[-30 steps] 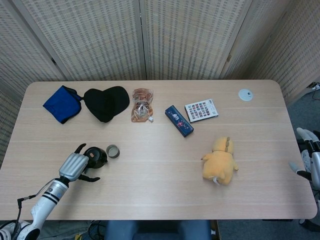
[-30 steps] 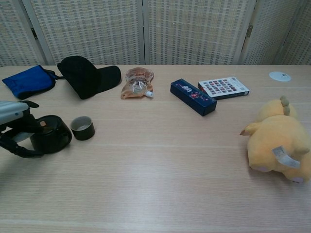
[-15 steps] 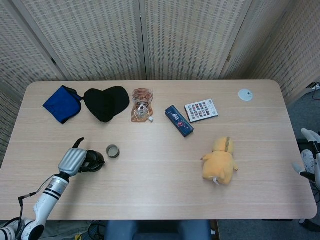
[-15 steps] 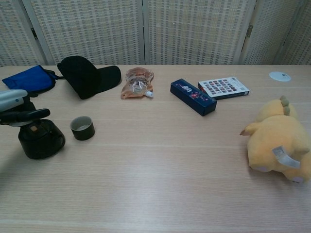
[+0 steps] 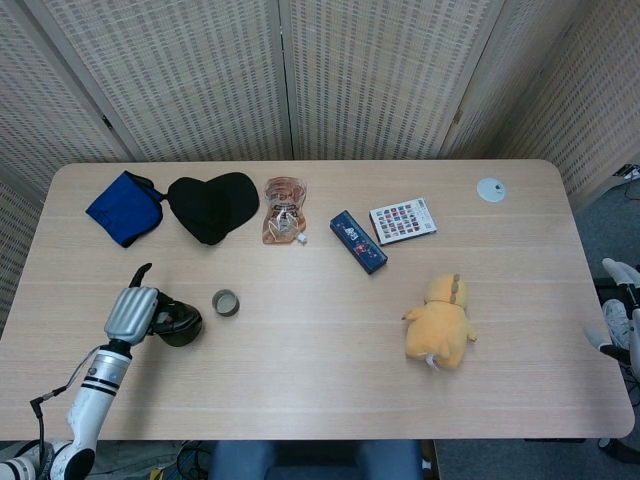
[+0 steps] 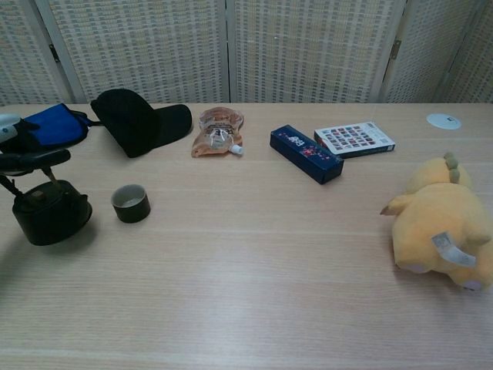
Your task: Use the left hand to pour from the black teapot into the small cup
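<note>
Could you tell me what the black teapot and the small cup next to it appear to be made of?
Black teapot: probably glazed ceramic or cast iron, dark with a dull sheen. Small cup: likely glazed ceramic, dark outside with a paler rim and inside.

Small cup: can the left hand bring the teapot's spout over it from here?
Probably yes. The left hand is at the teapot, and the small cup stands apart just to its right, with bare table between and nothing blocking.

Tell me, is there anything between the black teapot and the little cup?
No. In the chest view only bare table separates the black teapot from the small cup.
</note>
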